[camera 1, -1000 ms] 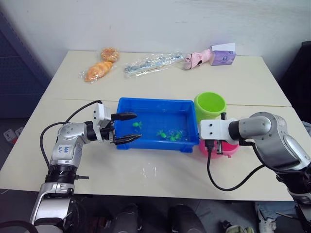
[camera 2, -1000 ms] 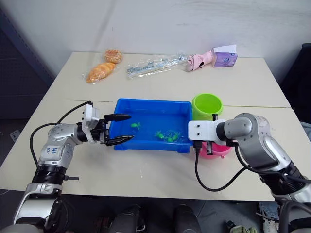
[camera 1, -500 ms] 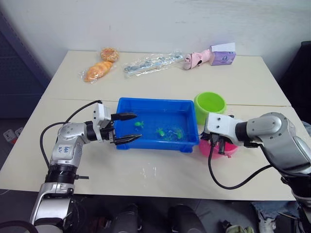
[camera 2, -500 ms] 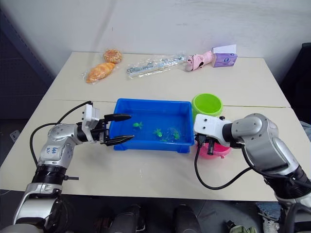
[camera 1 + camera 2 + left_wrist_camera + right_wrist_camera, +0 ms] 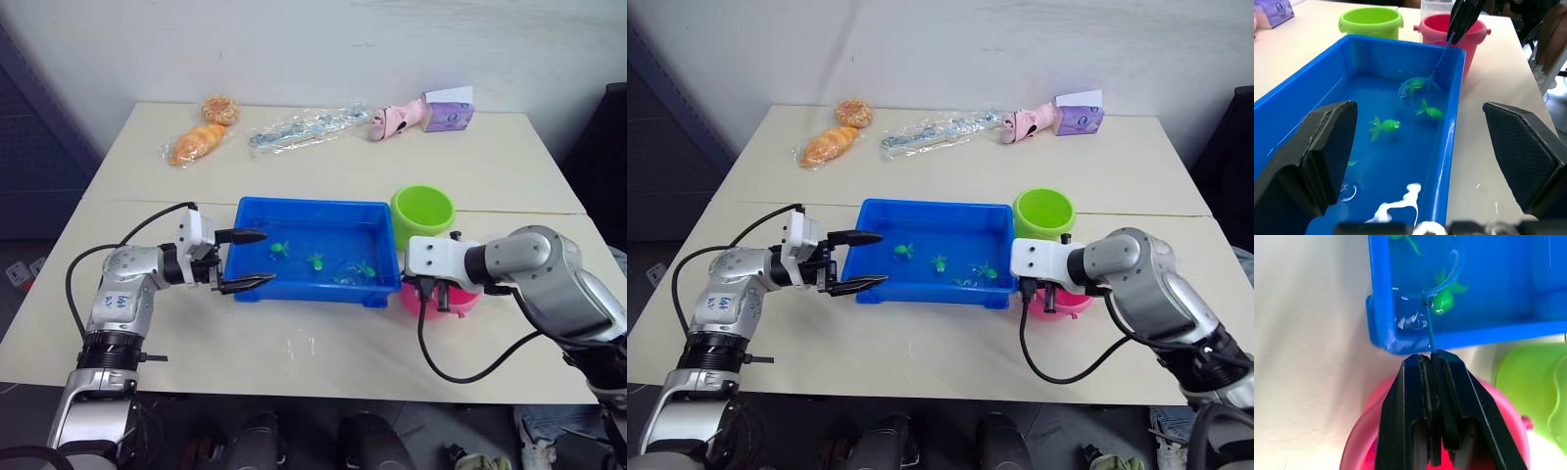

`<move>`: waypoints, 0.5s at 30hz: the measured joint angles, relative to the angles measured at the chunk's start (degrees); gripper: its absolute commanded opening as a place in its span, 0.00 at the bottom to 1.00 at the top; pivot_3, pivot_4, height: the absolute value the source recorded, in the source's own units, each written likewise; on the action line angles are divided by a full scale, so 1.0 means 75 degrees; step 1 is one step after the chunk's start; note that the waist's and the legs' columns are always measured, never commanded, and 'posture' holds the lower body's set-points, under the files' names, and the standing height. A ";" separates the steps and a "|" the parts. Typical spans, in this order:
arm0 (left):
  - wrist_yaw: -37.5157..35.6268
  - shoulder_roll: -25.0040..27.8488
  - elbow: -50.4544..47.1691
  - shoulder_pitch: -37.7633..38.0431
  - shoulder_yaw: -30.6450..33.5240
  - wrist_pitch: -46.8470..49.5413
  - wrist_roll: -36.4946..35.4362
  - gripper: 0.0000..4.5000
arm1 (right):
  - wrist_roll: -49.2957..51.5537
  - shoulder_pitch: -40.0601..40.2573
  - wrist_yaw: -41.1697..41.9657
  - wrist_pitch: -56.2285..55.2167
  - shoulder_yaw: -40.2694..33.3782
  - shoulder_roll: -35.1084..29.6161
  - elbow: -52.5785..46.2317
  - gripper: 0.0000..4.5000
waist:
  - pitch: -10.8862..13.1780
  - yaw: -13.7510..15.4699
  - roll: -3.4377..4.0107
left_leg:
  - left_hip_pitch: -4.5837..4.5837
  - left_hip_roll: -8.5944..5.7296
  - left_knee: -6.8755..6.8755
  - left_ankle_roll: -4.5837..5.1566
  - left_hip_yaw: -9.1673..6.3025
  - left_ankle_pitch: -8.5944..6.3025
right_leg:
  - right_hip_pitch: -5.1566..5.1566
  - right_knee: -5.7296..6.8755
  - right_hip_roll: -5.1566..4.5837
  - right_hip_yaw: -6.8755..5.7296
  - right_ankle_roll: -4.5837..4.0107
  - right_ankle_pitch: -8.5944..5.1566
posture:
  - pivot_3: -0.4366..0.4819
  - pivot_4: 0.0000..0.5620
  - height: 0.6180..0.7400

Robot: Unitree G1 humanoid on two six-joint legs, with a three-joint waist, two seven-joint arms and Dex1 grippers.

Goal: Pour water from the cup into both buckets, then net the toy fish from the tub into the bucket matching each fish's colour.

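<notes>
The blue tub (image 5: 313, 207) holds water and four green toy fish (image 5: 281, 249). My right gripper (image 5: 1431, 358) is shut on the net's thin handle, above the pink bucket (image 5: 462, 300). The net (image 5: 1415, 87) dips into the tub's right end, its hoop beside a green fish (image 5: 1445, 298). The lime green bucket (image 5: 423, 210) stands just behind the pink one. A clear cup's edge (image 5: 1436, 7) shows beyond the pink bucket. My left gripper (image 5: 266, 258) is open at the tub's left end, with nothing between its fingers.
Along the table's far side lie wrapped pastries (image 5: 199, 143), a clear plastic bag (image 5: 306, 126), a pink toy (image 5: 395, 119) and a purple box (image 5: 449, 111). A seam (image 5: 147, 202) crosses the table behind the tub.
My left gripper has drawn back a little to the left, still open. The right arm shifted out and back with the net, and the fish have drifted in the water.
</notes>
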 measured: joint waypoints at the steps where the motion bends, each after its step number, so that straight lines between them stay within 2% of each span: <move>1: -0.0033 0.0036 0.0024 0.0000 0.0002 0.0000 -0.0002 0.98 | 0.0043 -0.0019 0.0000 0.0032 0.0026 0.0090 0.0006 0.00 | 0.0000 0.0002 0.0000 | 0.0000 0.0000 0.0000 0.0000 0.0000 0.0000 | 0.0000 0.0000 0.0000 -0.0001 0.0000 0.0000 | 0.48 0.27 1.00; 5: -0.0334 0.0226 0.0035 -0.0001 0.0009 0.0000 -0.0027 0.98 | 0.0391 -0.0018 -0.0039 0.0471 0.0001 0.0450 0.0009 0.00 | 0.0000 0.0007 0.0000 | -0.0002 0.0000 -0.0002 0.0002 -0.0001 -0.0001 | -0.0001 -0.0001 -0.0003 -0.0002 0.0000 0.0000 | 0.48 0.27 1.00; 7: -0.0465 0.0332 0.0036 -0.0007 0.0009 0.0004 -0.0031 0.98 | 0.0848 -0.0011 -0.0059 0.1046 -0.0357 0.0629 -0.0034 0.00 | 0.0000 0.0009 0.0000 | -0.0004 0.0000 -0.0003 0.0002 -0.0002 -0.0002 | -0.0001 -0.0002 -0.0004 -0.0003 -0.0001 0.0000 | 0.48 0.27 1.00; 15: -0.0622 0.0436 0.0086 -0.0095 0.0022 -0.0001 -0.0033 0.98 | 0.1928 -0.0002 -0.0062 0.2243 -0.1081 0.0492 -0.0362 0.00 | 0.0001 0.0009 0.0000 | -0.0004 0.0000 -0.0007 0.0005 -0.0004 -0.0008 | -0.0002 -0.0006 -0.0007 -0.0003 -0.0002 0.0001 | 0.48 0.27 1.00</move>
